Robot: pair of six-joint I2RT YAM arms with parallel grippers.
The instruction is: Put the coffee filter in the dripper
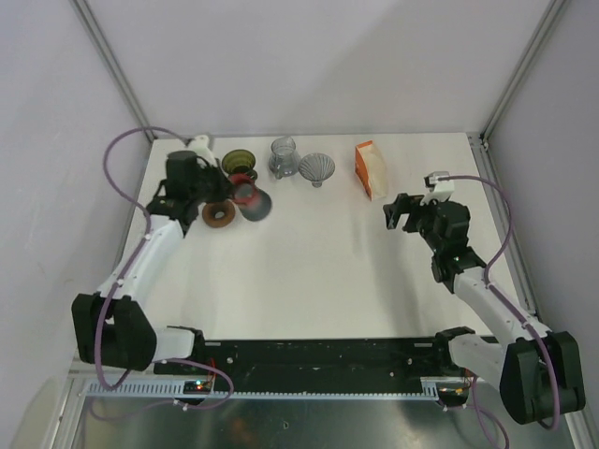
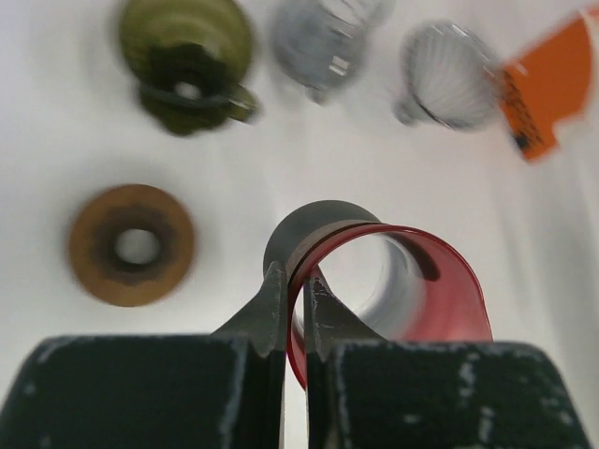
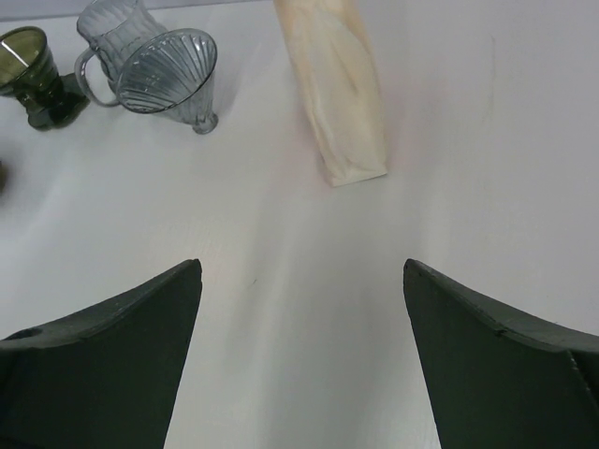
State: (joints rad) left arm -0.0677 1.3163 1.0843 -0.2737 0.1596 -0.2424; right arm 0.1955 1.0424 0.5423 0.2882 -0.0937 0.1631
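Pinching the red dripper (image 2: 449, 290) by its rim, left jaws show clearly only wrist-side; right jaws stand spread.

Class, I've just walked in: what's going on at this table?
The left tool is shut on the rim of a red dripper at the far left of the table. The right tool hangs open and empty over bare table, short of the orange pack of coffee filters. No loose filter shows, so none is in the dripper yet. An olive dripper, a clear dripper, a glass jug and a brown ring stand untouched nearby.
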